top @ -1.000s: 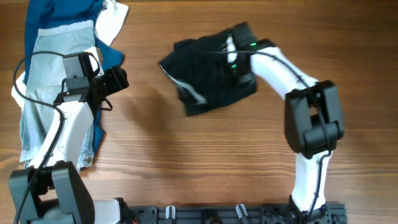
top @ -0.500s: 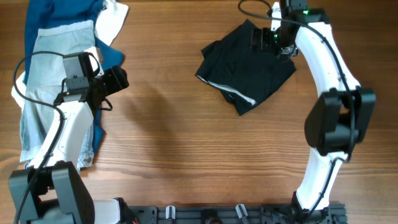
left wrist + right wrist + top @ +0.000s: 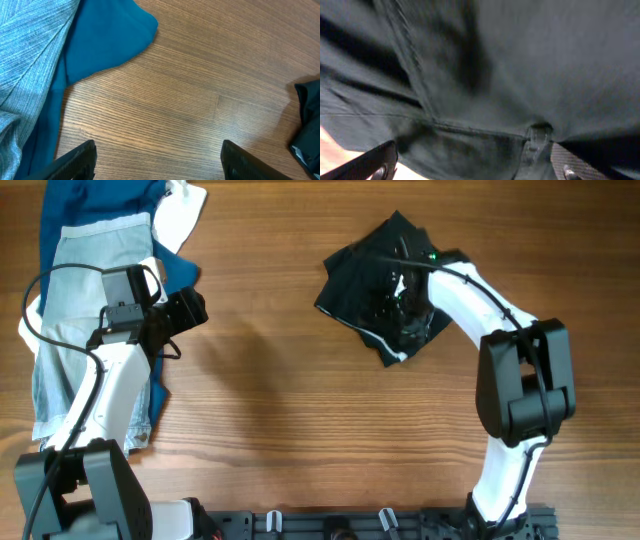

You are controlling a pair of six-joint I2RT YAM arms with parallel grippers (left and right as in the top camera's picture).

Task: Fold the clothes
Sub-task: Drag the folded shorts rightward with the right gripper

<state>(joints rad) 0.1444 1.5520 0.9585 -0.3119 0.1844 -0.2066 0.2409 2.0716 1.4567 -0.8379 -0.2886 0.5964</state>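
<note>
Leftward, open tabletop (image 3: 260, 380) beside black shorts (image 3: 350, 285)

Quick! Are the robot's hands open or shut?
Left gripper: open, empty.
Right gripper: open, over the black shorts.

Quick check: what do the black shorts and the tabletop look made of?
Black shorts: thin matte fabric, possibly synthetic; soft creases and stitched seams show. Table: wood or wood-look laminate, smooth finish, visible grain lines.

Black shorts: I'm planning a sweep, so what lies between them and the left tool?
Nothing: bare table between the left tool and the black shorts, seen in the overhead view.
</note>
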